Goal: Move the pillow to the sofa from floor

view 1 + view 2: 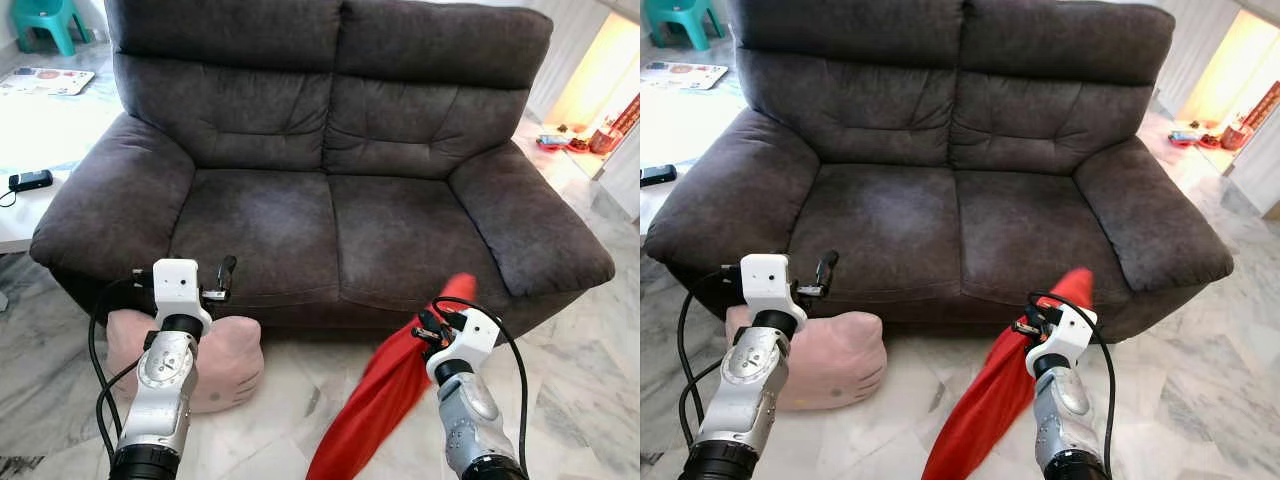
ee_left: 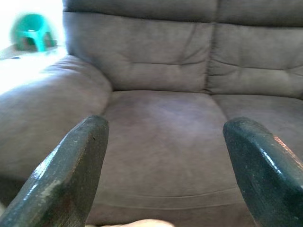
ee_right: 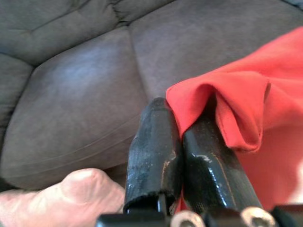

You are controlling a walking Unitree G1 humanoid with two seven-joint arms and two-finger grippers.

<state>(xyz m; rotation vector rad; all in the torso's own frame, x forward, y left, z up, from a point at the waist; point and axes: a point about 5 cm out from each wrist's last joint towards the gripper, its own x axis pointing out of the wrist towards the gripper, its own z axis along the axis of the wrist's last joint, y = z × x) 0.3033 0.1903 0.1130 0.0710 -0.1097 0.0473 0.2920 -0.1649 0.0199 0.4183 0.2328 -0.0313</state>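
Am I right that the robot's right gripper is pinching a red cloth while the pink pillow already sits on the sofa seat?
Not quite. The right gripper does pinch the red cloth, but the left eye view shows the pink pillow on the floor against the sofa.

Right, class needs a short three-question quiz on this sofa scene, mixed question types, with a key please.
1. True or false: the pink pillow already lies on the sofa.
2. What is the right gripper shut on?
A. red cloth
B. phone
C. pink pillow
3. Fill in: the left gripper's fingers are ____, pointing at the sofa seat.

Key: 1 false, it lies on the floor against the sofa's front; 2 A; 3 open.
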